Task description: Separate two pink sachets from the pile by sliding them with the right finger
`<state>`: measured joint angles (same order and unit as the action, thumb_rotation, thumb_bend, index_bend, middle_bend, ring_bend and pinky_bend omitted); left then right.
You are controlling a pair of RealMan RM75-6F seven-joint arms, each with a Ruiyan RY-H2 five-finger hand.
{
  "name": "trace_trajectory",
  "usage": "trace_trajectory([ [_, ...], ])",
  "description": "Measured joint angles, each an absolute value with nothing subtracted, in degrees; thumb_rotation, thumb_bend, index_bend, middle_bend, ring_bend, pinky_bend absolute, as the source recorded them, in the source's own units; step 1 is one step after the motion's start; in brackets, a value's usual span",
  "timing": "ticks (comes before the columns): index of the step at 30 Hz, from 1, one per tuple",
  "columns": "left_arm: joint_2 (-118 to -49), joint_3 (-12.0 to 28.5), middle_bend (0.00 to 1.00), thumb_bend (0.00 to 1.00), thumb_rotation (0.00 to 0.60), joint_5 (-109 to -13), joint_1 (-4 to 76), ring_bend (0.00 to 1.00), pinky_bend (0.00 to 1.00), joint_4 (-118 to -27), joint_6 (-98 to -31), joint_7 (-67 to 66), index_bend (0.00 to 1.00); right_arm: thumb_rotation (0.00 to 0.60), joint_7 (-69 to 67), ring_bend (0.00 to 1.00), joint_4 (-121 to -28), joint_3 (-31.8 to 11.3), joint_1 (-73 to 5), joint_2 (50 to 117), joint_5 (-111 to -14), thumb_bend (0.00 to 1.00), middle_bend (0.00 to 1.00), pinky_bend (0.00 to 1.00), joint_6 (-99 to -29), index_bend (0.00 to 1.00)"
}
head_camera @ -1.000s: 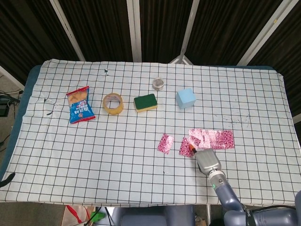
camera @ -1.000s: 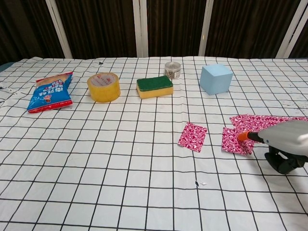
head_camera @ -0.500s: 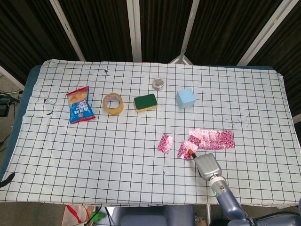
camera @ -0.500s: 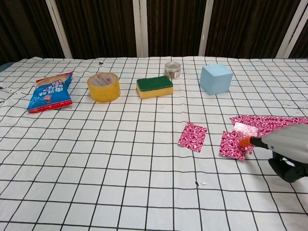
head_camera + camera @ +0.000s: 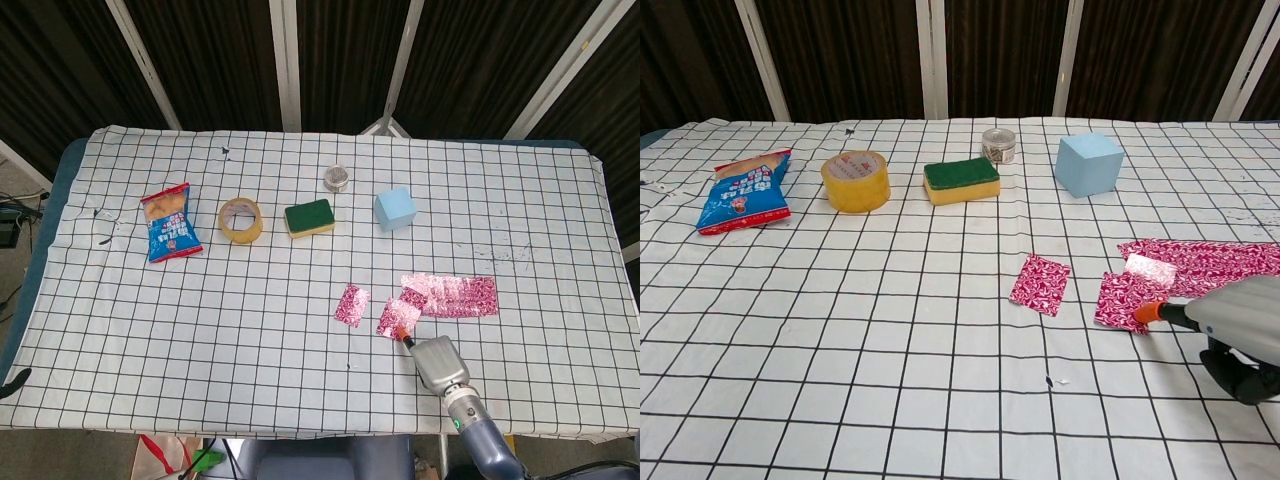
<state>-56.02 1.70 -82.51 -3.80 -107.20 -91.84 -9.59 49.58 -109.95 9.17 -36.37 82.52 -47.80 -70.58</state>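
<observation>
Second sachet (image 5: 1123,300) dragged nearer, far corner still touching the pile (image 5: 1210,261).
My right hand (image 5: 1240,322) has pulled back; one extended finger at its edge, remaining fingers curled under.

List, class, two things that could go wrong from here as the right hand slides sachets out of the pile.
1. The right hand has its orange fingertip at the near edge of the second sachet; it may slip off.
2. That sachet lies close to the pile and to the first sachet; a push could overlap them again.
</observation>
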Motion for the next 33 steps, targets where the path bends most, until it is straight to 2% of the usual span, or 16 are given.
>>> trace_trajectory([
  [10,-55.94,1.84,0.02,0.26,0.600,-82.02,-3.65,0.00,0.07,-107.28,-91.52,-9.70,0.17,0.600,50.38,0.81,-109.26,6.39,-36.89,83.46,-47.06,0.78,0.84,0.64,-70.68,0.11],
  [21,-55.82,2.01,0.02,0.26,0.600,-81.67,-3.73,0.00,0.07,-107.20,-91.66,-9.31,0.17,0.600,52.34,0.81,-106.76,4.40,-38.61,85.52,-42.06,0.78,0.84,0.64,-67.73,0.11],
  [33,-55.81,2.02,0.02,0.26,0.600,-81.56,-3.60,0.00,0.07,-107.24,-91.40,-9.40,0.17,0.600,52.66,0.81,-109.64,6.86,-37.55,84.79,-44.76,0.78,0.84,0.64,-68.77,0.11],
])
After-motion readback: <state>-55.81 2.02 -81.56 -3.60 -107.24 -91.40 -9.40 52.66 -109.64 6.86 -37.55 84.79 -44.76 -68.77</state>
